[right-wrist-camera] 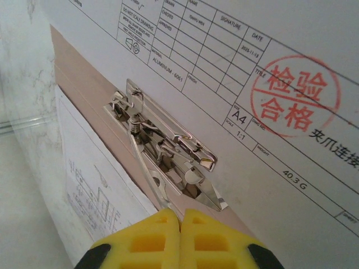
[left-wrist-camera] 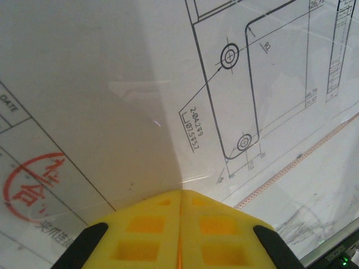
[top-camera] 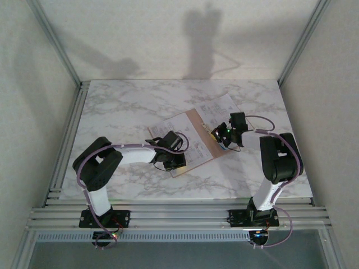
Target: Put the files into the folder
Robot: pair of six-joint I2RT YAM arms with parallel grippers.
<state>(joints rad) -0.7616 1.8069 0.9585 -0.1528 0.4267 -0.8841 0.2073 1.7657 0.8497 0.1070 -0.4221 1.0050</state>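
Observation:
The pinkish-tan folder (top-camera: 192,116) lies open in the middle of the table, with the files (top-camera: 220,108) spread over it. My left gripper (top-camera: 174,149) is shut, and its yellow fingertips (left-wrist-camera: 180,195) rest on a printed sheet (left-wrist-camera: 252,84) bearing a line drawing and a red stamp (left-wrist-camera: 32,185). My right gripper (top-camera: 219,135) is shut too, its tips (right-wrist-camera: 180,214) at the end of the lever of the folder's metal clip (right-wrist-camera: 162,148). Whether the lever is pinched I cannot tell. One stamped sheet (right-wrist-camera: 252,140) lies left of the clip and another sheet (right-wrist-camera: 84,174) right of it on the tan card (right-wrist-camera: 84,84).
The marble tabletop (top-camera: 123,106) stretches out around the folder. Aluminium frame posts (top-camera: 70,67) and white walls close in the sides and back. A slotted rail (top-camera: 179,216) runs along the near edge, where both arm bases are bolted.

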